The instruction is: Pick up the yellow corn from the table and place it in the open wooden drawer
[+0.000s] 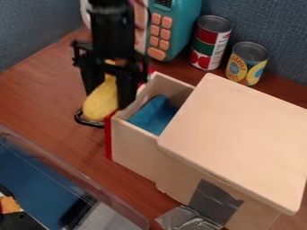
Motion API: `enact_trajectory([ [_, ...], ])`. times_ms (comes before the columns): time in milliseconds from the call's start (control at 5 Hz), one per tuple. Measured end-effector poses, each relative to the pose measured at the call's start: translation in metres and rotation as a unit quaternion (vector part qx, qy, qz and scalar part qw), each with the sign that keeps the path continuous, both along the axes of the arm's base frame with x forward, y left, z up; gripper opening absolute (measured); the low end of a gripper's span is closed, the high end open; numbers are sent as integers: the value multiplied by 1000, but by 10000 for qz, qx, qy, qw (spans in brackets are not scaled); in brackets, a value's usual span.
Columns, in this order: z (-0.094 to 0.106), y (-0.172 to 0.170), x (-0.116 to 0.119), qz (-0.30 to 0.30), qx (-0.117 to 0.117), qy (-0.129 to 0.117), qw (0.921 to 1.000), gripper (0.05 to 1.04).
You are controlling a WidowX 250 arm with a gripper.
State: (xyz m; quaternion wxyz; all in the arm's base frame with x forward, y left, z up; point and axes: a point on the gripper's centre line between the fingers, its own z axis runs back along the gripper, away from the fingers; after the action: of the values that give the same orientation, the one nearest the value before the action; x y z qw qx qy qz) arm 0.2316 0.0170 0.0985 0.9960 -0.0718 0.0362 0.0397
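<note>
The end effector (109,98) is closed on a yellow object (101,104), above the black handle (90,122) at the open drawer's (133,147) red front. Blue cloth (152,117) lies inside the drawer. On the desk (36,96) behind stand a can (210,42) labelled red, green and white and another (246,64) labelled yellow and blue.

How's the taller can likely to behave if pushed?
Upright and taller than wide, the taller can could tip if pushed high; low is probably safer. Its round side suggests it would roll once down. A push toward the short can might knock that too.
</note>
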Motion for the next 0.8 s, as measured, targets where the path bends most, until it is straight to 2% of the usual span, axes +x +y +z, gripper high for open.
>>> enact_trajectory([
  [200, -1, -20, 6, -624, 88, -198, 9978, 663],
  [600, 15, -28, 7, -875, -23, -404, 9953, 663],
  [800, 27, -28, 11, -1170, -31, -553, 9916, 663],
])
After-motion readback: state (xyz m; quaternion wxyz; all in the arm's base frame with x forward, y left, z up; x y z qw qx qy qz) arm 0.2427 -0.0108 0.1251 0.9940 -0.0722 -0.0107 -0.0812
